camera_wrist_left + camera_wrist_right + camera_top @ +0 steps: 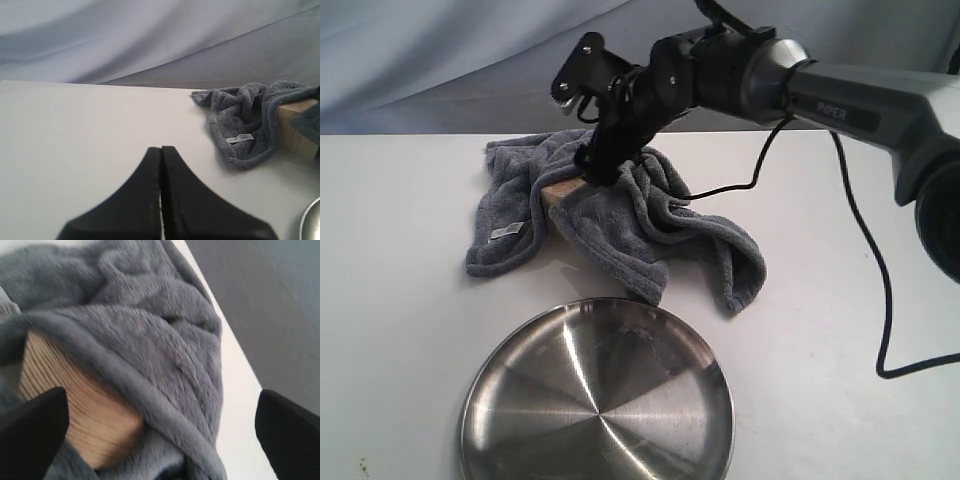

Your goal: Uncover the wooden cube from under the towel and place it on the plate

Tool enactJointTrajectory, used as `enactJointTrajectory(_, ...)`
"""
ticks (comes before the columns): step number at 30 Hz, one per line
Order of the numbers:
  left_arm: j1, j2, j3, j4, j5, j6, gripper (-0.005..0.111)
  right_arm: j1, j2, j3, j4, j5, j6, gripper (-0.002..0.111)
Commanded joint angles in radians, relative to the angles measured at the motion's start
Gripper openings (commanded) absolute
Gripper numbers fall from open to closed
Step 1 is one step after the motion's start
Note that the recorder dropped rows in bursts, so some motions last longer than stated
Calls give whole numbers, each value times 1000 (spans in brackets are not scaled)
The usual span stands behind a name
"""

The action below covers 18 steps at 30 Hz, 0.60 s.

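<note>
right gripper (pixel 592 168): hung at a slant toward the towel (pixel 620 225), over the covered lump; spread wide open, with nothing held; likely opened that way to pinch the cloth and pull it off.
left gripper (pixel 161 150): squeezed shut on nothing; kept over the bare table (pixel 400 300), well apart from the towel, probably to stay out of the way.
wooden cube (pixel 560 192): sat on the table under the towel; peeked out at one side, with pale wood and grain lines showing; mostly covered, so not ready to be grabbed.
towel: lay bunched over the wooden cube, with a hemmed edge draped across the top; small white tag (pixel 506 232) seen on the flatter part beside it.
plate (pixel 480 380): waited empty just in front of the towel; touching or not, hard to tell; left bare as the landing spot.
step: uncovering, not yet done.
next: called for a grip on cloth alone, then a pull away from the plate.
risk: might catch the wooden cube with the cloth and tip or drag it.
</note>
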Motion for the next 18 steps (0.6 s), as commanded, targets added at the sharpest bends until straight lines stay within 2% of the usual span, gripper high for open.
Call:
enactJointTrajectory(1, 1, -3, 4, -8, -2, 3, 0, 37, 10, 1, -6, -147, -50, 93)
enactJointTrajectory(4, 1, -3, 4, -8, -2, 3, 0, 44, 30, 1, -22, -182, -50, 93)
enactJointTrajectory(18, 1, -3, 4, -8, -2, 3, 0, 48, 49, 1, -94, -132, -79, 93)
